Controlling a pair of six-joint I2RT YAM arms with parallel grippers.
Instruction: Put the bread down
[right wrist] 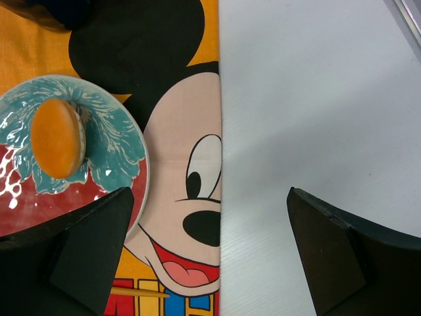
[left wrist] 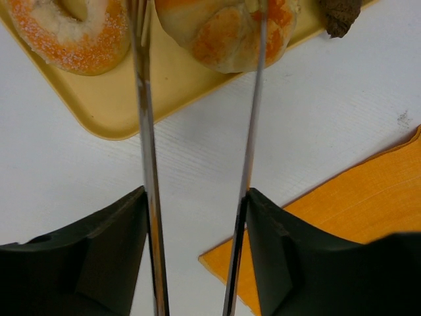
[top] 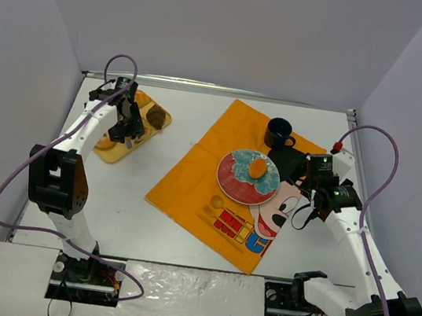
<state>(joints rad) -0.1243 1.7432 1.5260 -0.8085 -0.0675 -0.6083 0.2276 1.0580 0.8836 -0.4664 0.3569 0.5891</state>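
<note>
On the yellow tray (left wrist: 131,92) at the far left lie a sugared doughnut (left wrist: 72,33), a pale bread roll (left wrist: 217,36) and a dark brown piece (left wrist: 341,16). My left gripper (left wrist: 196,197) (top: 127,120) hovers over the tray, shut on metal tongs (left wrist: 146,131). The tongs' two arms reach to the roll, one at its left edge and one across its right part; their tips are cut off by the frame. An orange bun (top: 258,167) (right wrist: 58,138) sits on the red and teal plate (top: 227,180) (right wrist: 125,131). My right gripper (right wrist: 210,197) (top: 301,191) stands open beside the plate, holding nothing.
An orange cartoon-print cloth (top: 192,179) lies under the plate, with a dark blue mug (top: 280,132) at its far corner. Its edge shows in the left wrist view as orange cloth (left wrist: 355,197). Grey walls enclose the white table (top: 132,210).
</note>
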